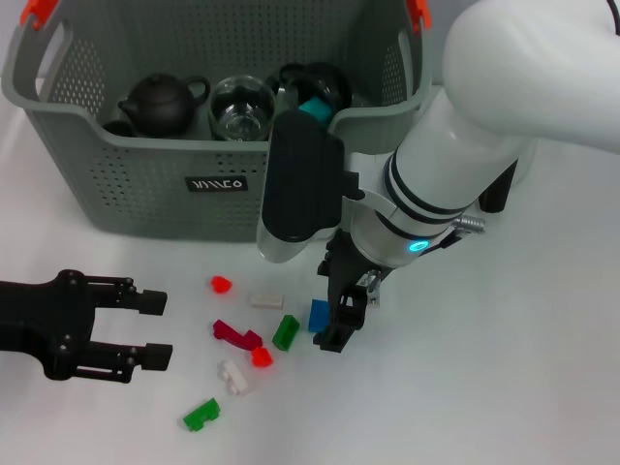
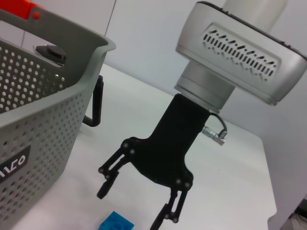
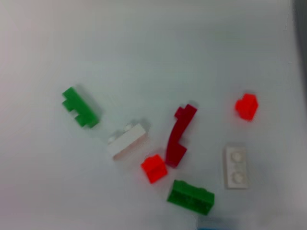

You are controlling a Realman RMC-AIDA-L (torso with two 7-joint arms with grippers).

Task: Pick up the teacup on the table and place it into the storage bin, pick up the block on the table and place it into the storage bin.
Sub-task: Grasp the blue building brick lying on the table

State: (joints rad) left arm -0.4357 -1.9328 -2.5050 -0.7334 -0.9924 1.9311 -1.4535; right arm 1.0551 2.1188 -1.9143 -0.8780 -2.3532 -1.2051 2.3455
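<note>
The right gripper [image 1: 334, 325] hung with jaws spread over the blue block [image 1: 319, 314], in front of the storage bin [image 1: 145, 184]; the left wrist view showed that gap plainly. The left gripper [image 1: 150, 329] rested open, left of the blocks.

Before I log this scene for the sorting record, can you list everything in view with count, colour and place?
storage bin: one, grey perforated, orange clips, at the table's far side.
teapot: one, dark, inside the bin, left part.
glass vessel: one, clear, inside the bin, middle.
blue block: one, on the table under the right gripper.
green blocks: two, one beside the blue block, one nearest the robot.
red blocks: two small, bright red, plus one long dark red piece.
white blocks: two, among the scattered pieces.
table: one, white.
left gripper: black, fingers open, low at the left.
right gripper: black, fingers open, over the blue block.
</note>
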